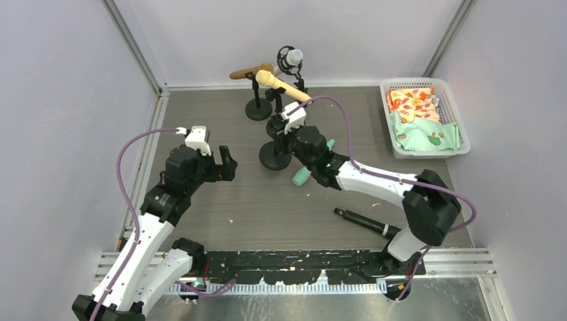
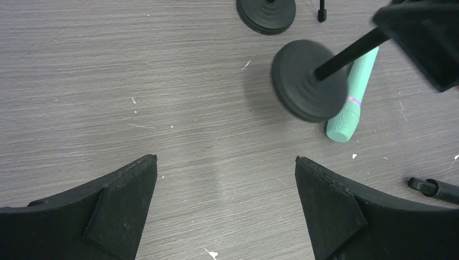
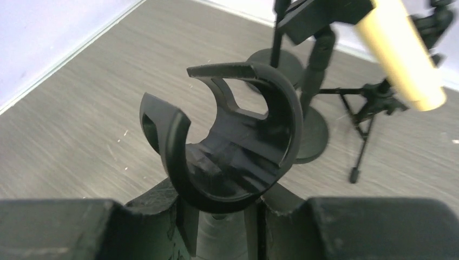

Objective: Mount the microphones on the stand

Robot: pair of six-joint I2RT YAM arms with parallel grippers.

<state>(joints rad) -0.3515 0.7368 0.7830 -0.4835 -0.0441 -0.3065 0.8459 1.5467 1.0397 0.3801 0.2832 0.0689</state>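
My right gripper (image 1: 289, 138) (image 3: 222, 208) is shut on the empty black C-shaped clip (image 3: 238, 146) of the nearest stand (image 1: 274, 158), gripping its underside. A teal green microphone (image 1: 303, 175) (image 2: 352, 103) lies on the table beside that stand's round base (image 2: 308, 81). A black microphone (image 1: 361, 221) (image 2: 435, 189) lies nearer the front. At the back, a gold microphone (image 1: 249, 72), a cream-yellow one (image 1: 282, 86) (image 3: 398, 51) and a white one (image 1: 292, 58) sit on their stands. My left gripper (image 1: 224, 160) (image 2: 226, 162) hangs open over bare table, left of the stand.
A white basket (image 1: 446, 100) with patterned cloth packs stands at the back right. Another stand base (image 2: 266, 13) and a thin tripod leg (image 3: 360, 151) lie behind the held stand. Grey walls close in on both sides.
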